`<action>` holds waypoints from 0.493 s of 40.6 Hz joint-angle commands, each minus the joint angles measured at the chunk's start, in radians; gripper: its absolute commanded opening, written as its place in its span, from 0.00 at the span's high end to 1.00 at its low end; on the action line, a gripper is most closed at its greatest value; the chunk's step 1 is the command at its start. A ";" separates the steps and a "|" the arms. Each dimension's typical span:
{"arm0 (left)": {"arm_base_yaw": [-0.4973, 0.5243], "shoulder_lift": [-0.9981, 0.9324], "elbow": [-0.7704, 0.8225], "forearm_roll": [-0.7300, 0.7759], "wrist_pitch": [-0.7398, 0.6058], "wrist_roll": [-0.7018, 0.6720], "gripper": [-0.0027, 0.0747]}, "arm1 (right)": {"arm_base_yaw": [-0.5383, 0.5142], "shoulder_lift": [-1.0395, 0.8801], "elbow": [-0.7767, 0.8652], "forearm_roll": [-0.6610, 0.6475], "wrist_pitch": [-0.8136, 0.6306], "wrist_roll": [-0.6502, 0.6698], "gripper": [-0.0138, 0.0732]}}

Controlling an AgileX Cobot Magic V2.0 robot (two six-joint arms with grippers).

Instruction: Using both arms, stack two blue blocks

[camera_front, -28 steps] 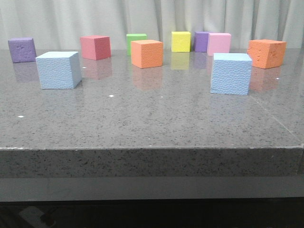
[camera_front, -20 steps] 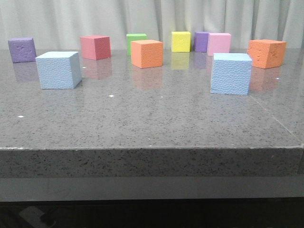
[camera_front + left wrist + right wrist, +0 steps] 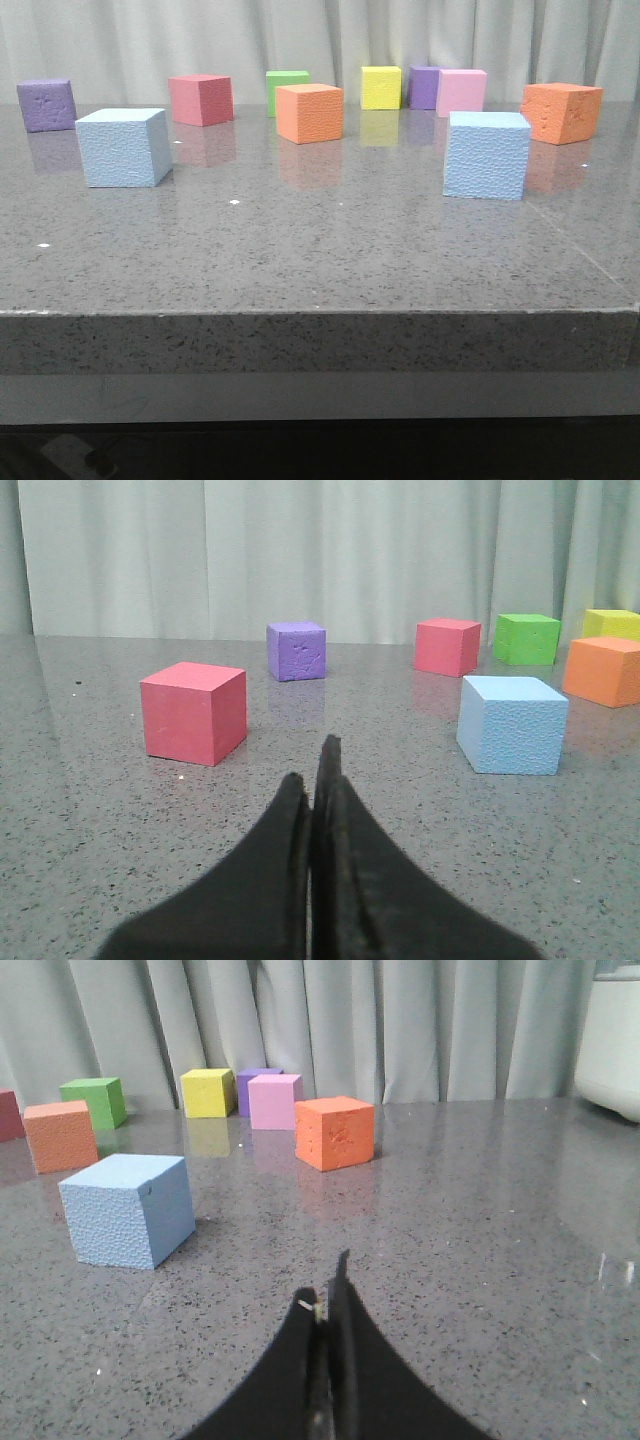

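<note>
Nothing on the grey speckled stone table point(image 3: 320, 260) has shifted between the earlier front pictures and this one; every cube sits where it did.

Two pale sky-blue foam cubes with pebbled faces lie well apart in the front view: the left blue block point(image 3: 123, 147) towards the left side and the right blue block point(image 3: 486, 154) towards the right, each resting flat on the table and touching nothing. Behind them stands a row of smaller cubes: a purple cube point(image 3: 46, 105) at far left, a red cube point(image 3: 201, 99), a green cube point(image 3: 286, 88) just behind an orange cube point(image 3: 309, 113), a yellow cube point(image 3: 380, 87), a second purple cube point(image 3: 424, 87) partly hidden by a pink cube point(image 3: 461, 92), and another orange cube point(image 3: 561, 112) at far right.

Neither arm shows in the front view. From the left wrist camera, the left gripper point(image 3: 318, 780) has its dark fingers pressed together with nothing between them (only a thin seam shows), low over the table and apart from the left blue block point(image 3: 512, 723). A further red cube point(image 3: 194, 712) sits near it. From the right wrist camera, the right gripper point(image 3: 328, 1305) is likewise closed on nothing, clear of the right blue block point(image 3: 127, 1209).
</note>
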 commanded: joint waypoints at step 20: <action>0.002 0.047 -0.381 0.000 0.173 -0.012 0.99 | -0.002 0.024 -0.313 -0.010 0.009 -0.003 0.92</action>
